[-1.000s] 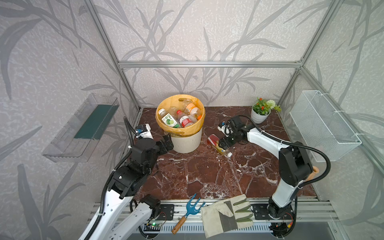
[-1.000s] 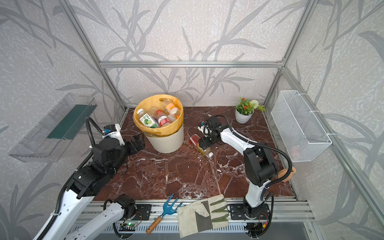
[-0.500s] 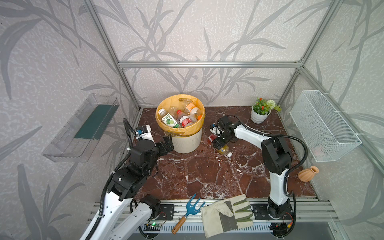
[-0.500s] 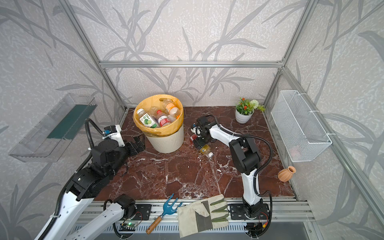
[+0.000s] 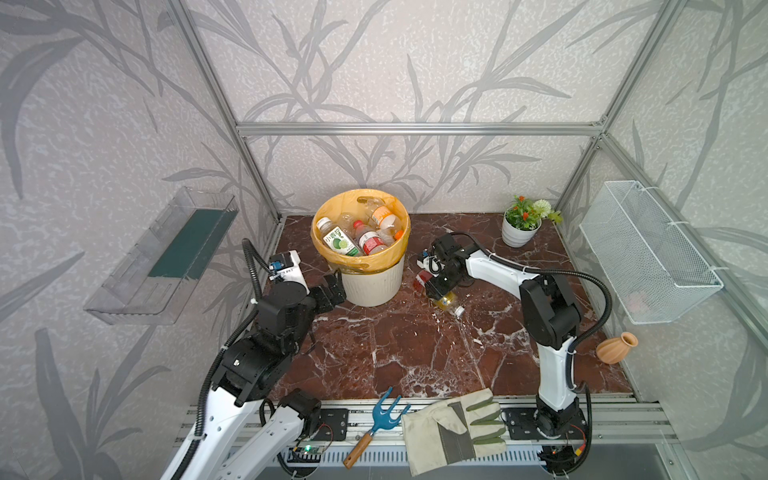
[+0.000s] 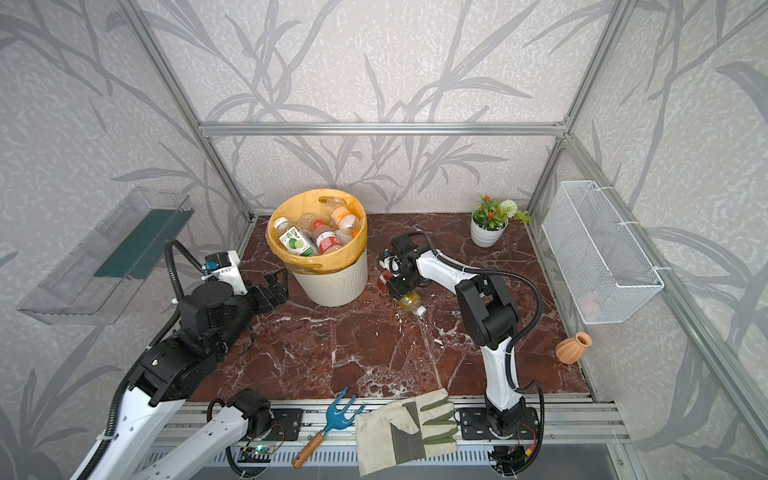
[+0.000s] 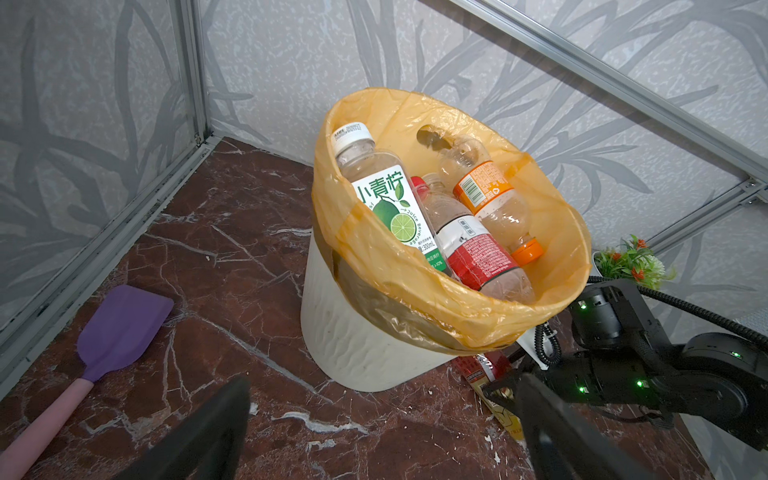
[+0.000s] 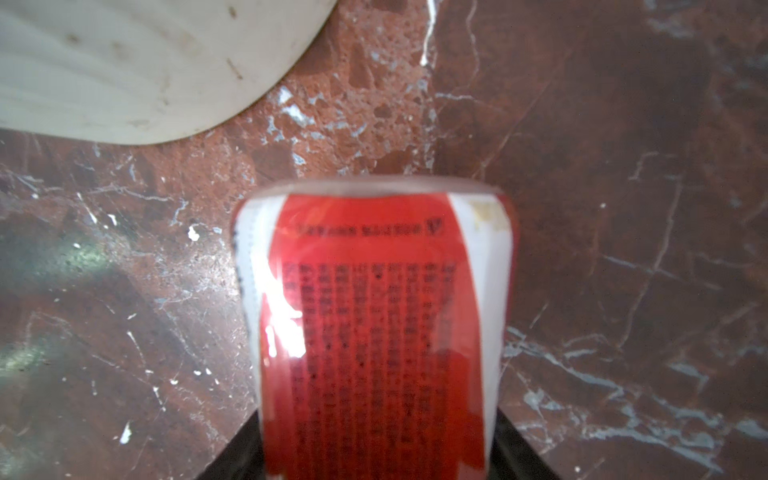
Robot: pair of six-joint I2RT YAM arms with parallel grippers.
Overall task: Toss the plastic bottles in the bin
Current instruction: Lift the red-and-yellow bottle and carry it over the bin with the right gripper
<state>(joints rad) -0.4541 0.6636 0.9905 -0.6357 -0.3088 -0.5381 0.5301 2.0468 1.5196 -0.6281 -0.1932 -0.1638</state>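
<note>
The bin [image 5: 374, 286] [image 6: 332, 286], cream with an orange bag, stands at the back and holds several plastic bottles [image 5: 357, 239] [image 7: 457, 232]. One red-labelled bottle [image 5: 448, 300] [image 6: 409, 300] [image 8: 374, 311] lies on the marble just right of the bin. My right gripper [image 5: 436, 286] [image 6: 395, 284] [image 8: 374, 449] comes down over it, its black fingers [image 8: 232, 457] closing on both sides of the label. My left gripper [image 5: 332, 291] [image 7: 382, 399] is open and holds nothing, raised to the left of the bin.
A purple spatula [image 7: 120, 328] lies left of the bin. A flower pot [image 5: 519, 230] stands back right, a wire basket [image 5: 648, 257] hangs on the right wall, and a terracotta vase [image 5: 615, 347] sits below it. A glove [image 5: 453, 424] and blue rake [image 5: 378, 424] lie at the front.
My right gripper has slid left along the bottle toward the bin and is closing its jaws on the label. The left arm has stayed still.
</note>
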